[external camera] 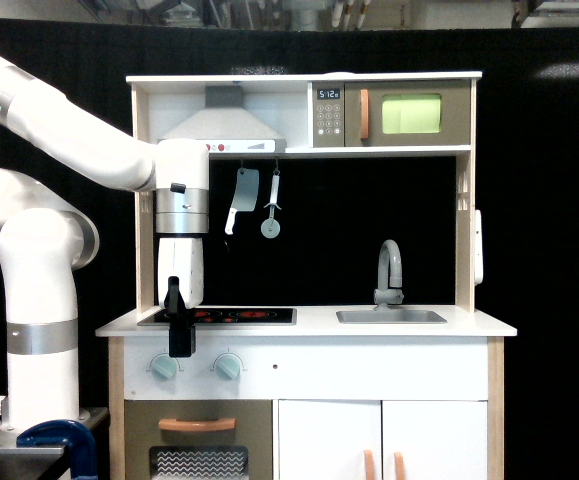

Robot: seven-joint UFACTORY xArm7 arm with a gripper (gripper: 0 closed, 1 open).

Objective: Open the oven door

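A toy kitchen stands in the middle of the picture against a black curtain. The oven door [407, 115] is low down in the lower left of the frame, under the stove top. It is a big brownish door with a zigzag window and an orange handle that lies sideways near its top. The door looks shut, flat against its box. Just above it is a white panel with two pale green knobs.

The white robot arm [39, 250] comes in from the left side of the picture. It bends over and points down. Its end effector [180, 335] hangs in the lower left part of the frame, in front of the left edge of the counter [399, 325], just above a pale green knob [163, 367]. The black fingers hang close together, but from this side I cannot tell if they are open or closed. It holds nothing that I can see. It is a little above the oven door.

On the counter there is a black stove top [239, 316] with red rings, and a sink [390, 316] with a grey tap [390, 268]. A toy cleaver [239, 198] and a round cutter [271, 208] hang from a rail under the grey hood [224, 122]. At the bottom, next to the oven door, are white cupboard doors [381, 440].
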